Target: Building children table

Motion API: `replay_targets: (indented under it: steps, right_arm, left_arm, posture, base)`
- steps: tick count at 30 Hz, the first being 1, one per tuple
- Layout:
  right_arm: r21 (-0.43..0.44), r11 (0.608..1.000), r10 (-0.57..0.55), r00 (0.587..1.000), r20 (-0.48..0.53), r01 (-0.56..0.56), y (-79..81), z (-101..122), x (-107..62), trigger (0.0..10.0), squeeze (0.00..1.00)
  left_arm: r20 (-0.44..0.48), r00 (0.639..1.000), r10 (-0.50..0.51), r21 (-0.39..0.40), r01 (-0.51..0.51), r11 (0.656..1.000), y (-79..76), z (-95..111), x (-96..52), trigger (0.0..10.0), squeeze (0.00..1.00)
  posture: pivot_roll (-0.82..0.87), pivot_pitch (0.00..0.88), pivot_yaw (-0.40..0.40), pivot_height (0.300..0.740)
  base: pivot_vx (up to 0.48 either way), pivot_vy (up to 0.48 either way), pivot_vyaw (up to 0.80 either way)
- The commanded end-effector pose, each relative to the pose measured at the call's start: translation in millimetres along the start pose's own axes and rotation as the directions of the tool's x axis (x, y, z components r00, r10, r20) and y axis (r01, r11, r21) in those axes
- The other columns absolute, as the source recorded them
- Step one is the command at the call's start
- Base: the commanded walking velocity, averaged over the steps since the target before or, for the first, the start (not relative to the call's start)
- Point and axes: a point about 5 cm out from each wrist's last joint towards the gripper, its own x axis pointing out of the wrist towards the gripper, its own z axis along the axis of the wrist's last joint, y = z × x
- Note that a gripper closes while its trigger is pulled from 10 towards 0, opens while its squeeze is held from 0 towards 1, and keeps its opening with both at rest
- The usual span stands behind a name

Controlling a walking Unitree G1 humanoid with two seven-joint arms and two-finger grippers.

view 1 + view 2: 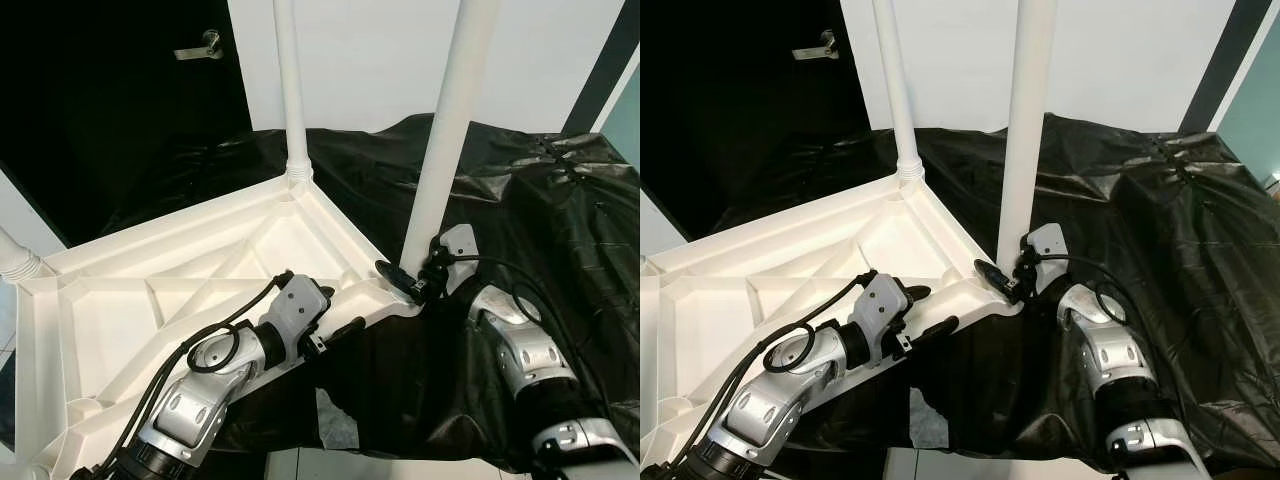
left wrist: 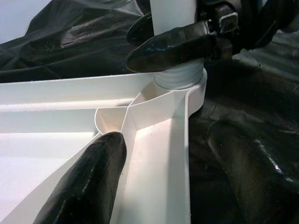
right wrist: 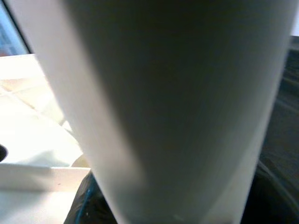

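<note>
A white plastic table top lies upside down on a black sheet. White legs stand upright in its corners: a near leg, a far leg, and a stub of a third at the left. My right gripper is shut on the near leg just above its socket; its fingers wrap the leg's base. My left gripper is open and straddles the table's rim close to that corner, one finger inside the top and the other above the sheet outside.
A black door with a metal handle stands at the back left beside a white wall. The black sheet drapes over a raised surface at the right. Pale floor shows at the near edge.
</note>
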Motion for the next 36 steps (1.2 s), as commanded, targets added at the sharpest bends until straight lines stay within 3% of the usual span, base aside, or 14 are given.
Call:
replay_targets:
  steps: [1,5,6,12,13,14,15,16,22,28,29,32,34,36]
  right_arm:
    - [0.011,0.999,-0.049,0.996,-0.069,0.05,5.8,-14,-2.7,10.0,0.0]
    - [0.026,0.988,-0.152,0.985,-0.077,0.154,8.4,-15,-2.6,10.0,0.0]
    - [0.035,0.966,-0.25,0.964,-0.092,0.254,10.0,-18,-3.7,10.0,0.0]
    - [0.041,0.933,-0.353,0.93,-0.098,0.358,14.9,-19,-5.6,10.0,0.0]
    - [0.056,0.908,-0.408,0.907,-0.101,0.414,19.1,-20,-5.6,10.0,0.0]
    - [0.056,0.908,-0.408,0.907,-0.101,0.414,19.1,-20,-5.6,10.0,0.0]
    - [0.092,0.857,-0.5,0.861,-0.094,0.507,29.0,-16,-4.6,10.0,0.0]
    - [0.102,0.837,-0.531,0.843,-0.088,0.537,32.6,-14,-4.3,10.0,0.0]
    - [0.129,0.845,-0.513,0.855,-0.08,0.519,45.9,-11,0.8,10.0,0.0]
    - [0.113,0.839,-0.527,0.847,-0.073,0.532,42.5,-10,-2.3,10.0,0.0]
    - [0.106,0.839,-0.53,0.846,-0.063,0.534,41.8,-9,-2.8,10.0,0.96]
    - [0.126,0.849,-0.514,0.857,-0.022,0.513,41.4,-3,-4.0,10.0,1.0]
    - [0.145,0.887,-0.448,0.893,0.039,0.439,44.6,4,-8.3,10.0,1.0]
    - [0.137,0.894,-0.436,0.898,0.048,0.427,45.4,5,-9.7,10.0,1.0]
  left_arm:
    - [-0.019,1.0,-0.022,0.001,0.022,1.0,-1.5,-3,-0.8,10.0,0.0]
    - [-0.018,1.0,-0.024,0.0,0.024,1.0,-2.1,-3,-0.6,10.0,0.0]
    - [-0.02,0.999,-0.025,-0.002,0.025,1.0,-2.3,-3,-0.6,10.0,0.0]
    - [-0.022,0.999,-0.03,-0.002,0.03,1.0,-2.5,-4,-1.4,10.0,0.0]
    - [-0.023,0.999,-0.033,0.001,0.033,0.999,-2.4,-4,-1.6,10.0,0.0]
    - [-0.023,0.999,-0.033,0.001,0.033,0.999,-2.4,-4,-1.6,10.0,0.0]
    - [-0.023,0.999,-0.037,0.005,0.037,0.999,-1.7,-3,-1.4,10.0,0.0]
    - [-0.022,0.999,-0.037,0.005,0.037,0.999,-1.5,-3,-1.2,10.0,0.0]
    - [-0.021,0.999,-0.045,0.007,0.046,0.999,-2.7,-3,-0.5,10.0,0.0]
    - [-0.02,0.998,-0.055,0.012,0.055,0.998,-3.0,-2,1.3,10.0,0.0]
    - [-0.02,0.998,-0.055,0.013,0.055,0.998,-2.5,-2,1.6,10.0,0.0]
    - [-0.019,0.998,-0.053,0.015,0.053,0.998,-2.2,-2,1.7,10.0,0.0]
    - [-0.017,0.999,-0.052,0.017,0.052,0.998,-2.8,-2,2.3,10.0,0.0]
    - [-0.017,0.998,-0.052,0.018,0.053,0.998,-2.9,-2,2.4,10.0,0.0]
  posture:
    - [0.0,0.0,-0.007,0.74]
    - [0.0,0.0,-0.005,0.74]
    - [0.0,0.0,-0.005,0.74]
    - [0.0,0.0,0.002,0.74]
    - [0.0,0.0,0.002,0.74]
    - [0.0,0.0,0.002,0.74]
    - [0.0,0.0,0.004,0.74]
    - [0.0,0.0,0.005,0.74]
    - [-0.01,0.0,0.006,0.74]
    - [-0.01,0.0,0.004,0.74]
    - [-0.01,0.0,0.004,0.74]
    - [0.0,0.0,0.003,0.74]
    - [-0.01,0.0,-0.002,0.74]
    - [-0.01,0.0,-0.002,0.74]
  base:
    - [0.0,0.0,0.0]
    - [0.0,0.0,0.0]
    - [0.0,0.0,0.0]
    - [0.0,0.0,0.0]
    - [0.0,0.0,0.0]
    - [0.0,0.0,0.0]
    - [0.0,0.0,0.0]
    - [0.0,0.0,0.0]
    - [0.0,0.0,0.0]
    - [0.0,0.0,0.0]
    - [0.0,0.0,0.0]
    - [0.0,0.0,0.0]
    - [0.0,0.0,0.0]
    - [0.0,0.0,0.0]
